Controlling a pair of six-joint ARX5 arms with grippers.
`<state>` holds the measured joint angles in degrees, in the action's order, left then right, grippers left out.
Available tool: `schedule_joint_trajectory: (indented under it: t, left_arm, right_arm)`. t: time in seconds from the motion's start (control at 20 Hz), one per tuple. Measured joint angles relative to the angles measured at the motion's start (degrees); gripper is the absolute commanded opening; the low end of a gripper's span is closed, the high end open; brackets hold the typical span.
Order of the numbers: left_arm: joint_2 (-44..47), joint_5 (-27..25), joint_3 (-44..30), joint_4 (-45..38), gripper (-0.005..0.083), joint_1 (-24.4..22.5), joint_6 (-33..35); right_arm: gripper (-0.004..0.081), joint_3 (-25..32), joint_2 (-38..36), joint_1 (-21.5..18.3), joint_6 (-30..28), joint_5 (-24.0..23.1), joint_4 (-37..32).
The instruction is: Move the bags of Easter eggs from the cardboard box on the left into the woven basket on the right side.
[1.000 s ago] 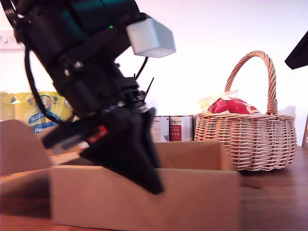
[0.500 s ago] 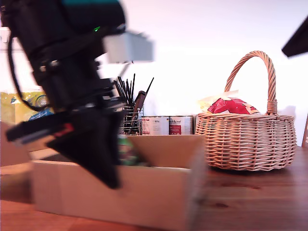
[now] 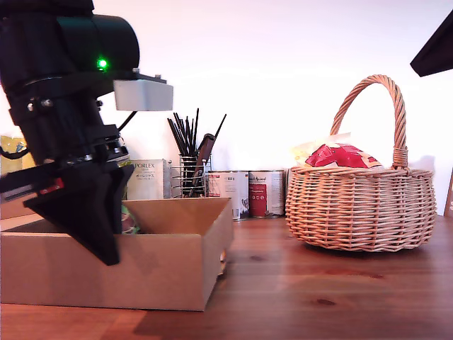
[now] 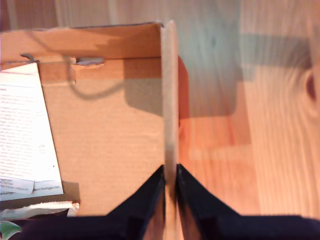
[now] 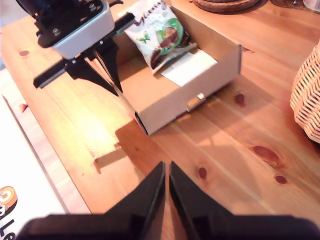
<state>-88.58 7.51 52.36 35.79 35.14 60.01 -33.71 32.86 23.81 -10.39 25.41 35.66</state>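
My first gripper [image 4: 170, 172] is pinching the cardboard box [image 3: 141, 273] wall between nearly closed fingers [image 4: 142, 197]. Since earlier, the box is sitting farther toward the exterior view's left. A glossy white-green bag [image 5: 162, 32] is lying inside. My second gripper [image 5: 166, 172] is hanging empty, fingers together, above the wooden desk [image 5: 220, 150]. The wicker basket [image 3: 361, 205] is holding a red bag [image 3: 340, 156].

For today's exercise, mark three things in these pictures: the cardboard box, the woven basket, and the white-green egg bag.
cardboard box [image 3: 106, 273]: exterior view, on its plain front wall.
woven basket [image 3: 361, 209]: exterior view, on its bulging woven side.
white-green egg bag [image 5: 160, 31]: second wrist view, on its printed face, lying inside the box.
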Motion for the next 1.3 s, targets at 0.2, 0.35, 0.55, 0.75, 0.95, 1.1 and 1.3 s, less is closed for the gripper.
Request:
schedule_joint_trajectory:
  t: [0.2,0.35,0.55,0.75,0.95,1.1,1.3]
  left_arm:
    - [-1.90,-1.66,-2.43,1.79,0.0470,-0.42,-0.31]
    - [-2.69,-3.34,-2.75,2.08,0.0533,-0.66,-1.53]
    - [-2.64,-4.02,1.05,2.99,0.0534,-0.02,-4.59]
    - [-2.29,-3.54,7.78,2.97,0.0534,1.55,-8.17]
    - [-1.64,-1.07,8.76,4.28,0.0531,2.34,-8.74]
    - [-1.64,-0.81,8.76,5.57,0.0490,2.34,-8.85]
    - [-1.60,-0.55,8.76,5.75,0.0484,2.32,-8.87]
  right_arm:
    - [-0.0013,0.00,0.00,0.00,0.00,1.27,0.00]
    - [-0.0013,0.00,0.00,0.00,0.02,1.27,0.07]
    - [-0.0013,0.00,0.00,0.00,0.02,1.27,0.20]
    - [-0.0013,0.00,0.00,0.00,0.00,-0.04,-0.04]
    - [-0.0013,-0.09,0.00,0.00,0.00,-2.91,-1.97]
    - [-0.0013,-0.33,0.00,0.00,0.00,-5.97,-2.69]
    - [0.0140,-2.51,0.24,0.00,0.00,-14.05,-5.62]
